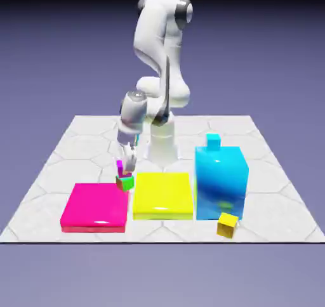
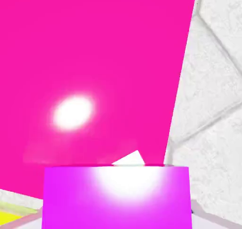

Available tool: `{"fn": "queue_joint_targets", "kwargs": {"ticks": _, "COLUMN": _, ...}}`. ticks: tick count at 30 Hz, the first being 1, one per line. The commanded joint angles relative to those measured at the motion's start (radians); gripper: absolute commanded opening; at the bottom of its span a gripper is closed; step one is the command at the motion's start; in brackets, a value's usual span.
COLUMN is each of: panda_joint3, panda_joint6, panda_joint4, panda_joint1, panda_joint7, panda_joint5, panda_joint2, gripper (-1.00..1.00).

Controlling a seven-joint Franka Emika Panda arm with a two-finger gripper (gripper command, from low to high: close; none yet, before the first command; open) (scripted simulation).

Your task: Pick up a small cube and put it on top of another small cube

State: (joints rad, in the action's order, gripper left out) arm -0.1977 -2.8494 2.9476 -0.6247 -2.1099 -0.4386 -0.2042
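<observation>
Nearest the exterior camera is a small yellow cube (image 1: 227, 226), in front of a tall, glossy cyan-blue block (image 1: 220, 182) on the pale, stone-patterned desk (image 1: 270, 204). A small cyan cube (image 1: 213, 141) shows at the block's back edge; whether it rests there is unclear. Left of the block lie a flat yellow slab (image 1: 163, 194) and, further left, a flat hot-pink slab (image 1: 96, 205). Behind the gap between the slabs, the white robot arm (image 1: 132, 117) reaches down with its jaws (image 1: 126, 168) at the small magenta-purple cube (image 1: 119, 168). That cube appears directly above the small green cube with a reddish side (image 1: 126, 183); contact between them can't be made out.

In the hand view, the magenta-purple cube is large at the bottom, between the fingertips. Whether the jaws grip it or stand slightly apart from it, I cannot tell. Pink slab fills much of the view beyond.
</observation>
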Motion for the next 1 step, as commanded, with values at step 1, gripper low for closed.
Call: {"fn": "queue_joint_targets", "kwargs": {"ticks": 1, "panda_joint3": 0.009, "panda_joint6": 0.036, "panda_joint4": 0.0, "panda_joint1": 0.02, "panda_joint7": 0.021, "panda_joint5": 0.029, "panda_joint2": -0.036, "gripper": 1.0}}
